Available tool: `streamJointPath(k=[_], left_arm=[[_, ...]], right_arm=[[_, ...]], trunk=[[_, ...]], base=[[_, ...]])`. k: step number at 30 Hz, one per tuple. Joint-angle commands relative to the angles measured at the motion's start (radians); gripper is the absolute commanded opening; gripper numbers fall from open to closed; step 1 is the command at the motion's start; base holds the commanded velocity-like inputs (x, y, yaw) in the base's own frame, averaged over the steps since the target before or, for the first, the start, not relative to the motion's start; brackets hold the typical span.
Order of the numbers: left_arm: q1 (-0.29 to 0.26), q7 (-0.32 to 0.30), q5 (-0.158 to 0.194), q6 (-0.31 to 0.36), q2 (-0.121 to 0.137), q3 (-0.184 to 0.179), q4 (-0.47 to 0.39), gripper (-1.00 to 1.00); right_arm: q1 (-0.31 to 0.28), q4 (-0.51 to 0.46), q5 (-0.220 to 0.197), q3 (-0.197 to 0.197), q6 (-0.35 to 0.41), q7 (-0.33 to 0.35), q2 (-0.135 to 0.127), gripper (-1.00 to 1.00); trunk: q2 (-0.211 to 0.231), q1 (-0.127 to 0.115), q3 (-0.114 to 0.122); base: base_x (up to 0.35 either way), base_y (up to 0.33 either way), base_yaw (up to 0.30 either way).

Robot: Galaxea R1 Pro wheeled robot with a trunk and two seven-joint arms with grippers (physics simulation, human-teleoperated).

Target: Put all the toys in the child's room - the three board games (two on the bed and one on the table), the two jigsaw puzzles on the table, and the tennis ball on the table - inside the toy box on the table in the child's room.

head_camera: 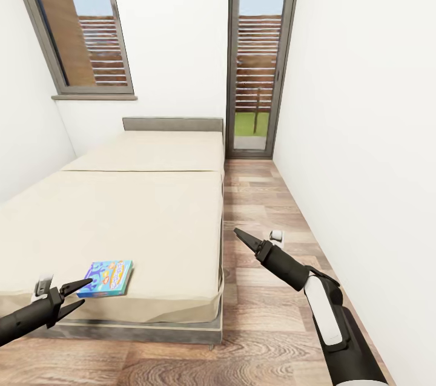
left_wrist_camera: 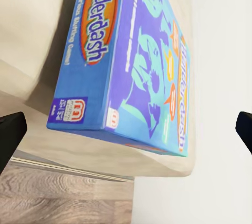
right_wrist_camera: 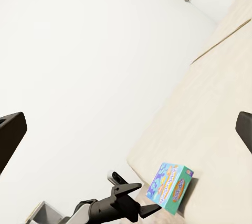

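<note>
A blue board game (head_camera: 109,278) marked Balderdash lies flat near the front edge of the bed (head_camera: 139,204), a low beige mattress with a grey headboard. My left gripper (head_camera: 85,292) hangs open just left of the box, level with the mattress edge, its fingertips close to the box's near corner. In the left wrist view the board game (left_wrist_camera: 131,61) sits straight ahead between the spread fingers (left_wrist_camera: 10,140). My right gripper (head_camera: 237,232) hovers over the floor beside the bed, open with nothing in it. The right wrist view looks across at the board game (right_wrist_camera: 170,187) and the left gripper (right_wrist_camera: 142,199).
A strip of wood-plank floor (head_camera: 266,289) runs along the bed's right side to a tall glass door (head_camera: 260,59). A white wall (head_camera: 375,162) closes the right side. A grey-framed window (head_camera: 79,23) sits above the bed's far left.
</note>
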Motion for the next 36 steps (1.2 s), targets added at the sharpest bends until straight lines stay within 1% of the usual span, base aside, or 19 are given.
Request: streamJointPath(k=[1,36], left_arm=[[-0.001,-0.008,0.029,0.008,-0.001,0.001,0.000,1.00],[-0.001,-0.008,0.028,0.008,-0.003,0.001,0.000,1.00]], right_arm=[[-0.001,0.000,-0.003,-0.002,0.006,0.002,0.001,1.00],[-0.001,0.000,-0.002,-0.002,0.006,0.007,0.000,1.00]], trunk=[[0.000,0.000,-0.001],[0.000,0.000,-0.001]], base=[[0.000,-0.002,0.000],[-0.019,0.000,0.000]])
